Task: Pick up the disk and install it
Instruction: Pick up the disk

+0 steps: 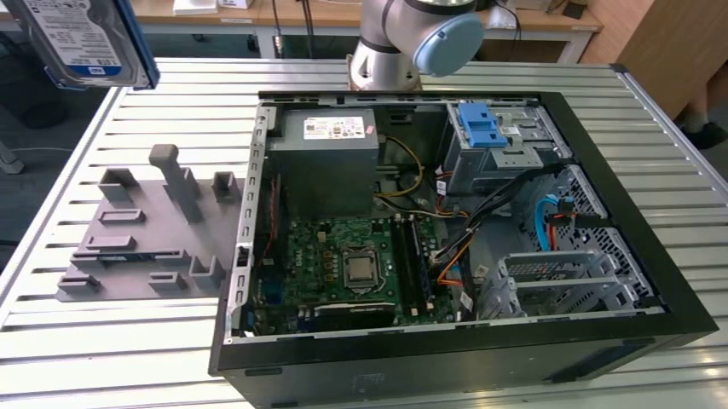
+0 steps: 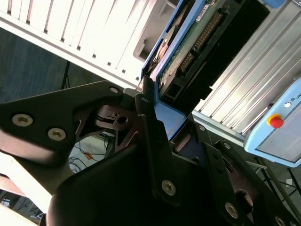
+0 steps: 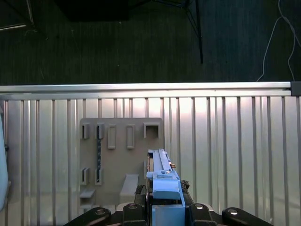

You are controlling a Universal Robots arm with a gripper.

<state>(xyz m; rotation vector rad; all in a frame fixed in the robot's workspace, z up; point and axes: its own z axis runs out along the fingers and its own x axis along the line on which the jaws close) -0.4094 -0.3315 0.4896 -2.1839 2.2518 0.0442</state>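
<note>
The disk [image 1: 89, 43] is cut off at the exterior view's top left. The hand [image 3: 165, 208] grips it tight, above the table [image 1: 114, 358].

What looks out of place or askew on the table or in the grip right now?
Nothing stands out. The silver-grey metal hard drive with blue side rails sits straight in the gripper, clear of the slatted aluminium table. The grey slotted fixture lies flat beside the open black computer case.
</note>
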